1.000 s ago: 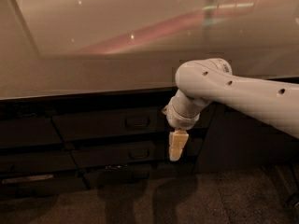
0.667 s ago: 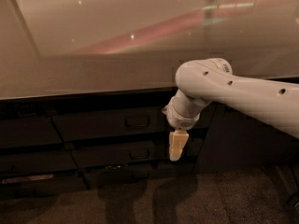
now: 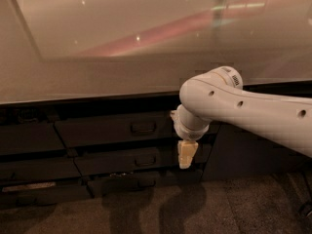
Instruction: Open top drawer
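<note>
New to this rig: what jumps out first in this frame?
The big white arm stretches in from the right, its cream hand pointing down in front of the dark drawer fronts. The top drawer looks shut, its loop handle left of the hand. Above, a pale glossy counter carries a reddish reflection.

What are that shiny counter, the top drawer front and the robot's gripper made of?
Counter: likely polished stone or laminate; it mirrors lights. Top drawer: dark matte panel, perhaps painted wood or metal; no glare. Gripper, hanging below-right of the drawer's handle: cream, dull, probably plastic or rubber.
</note>
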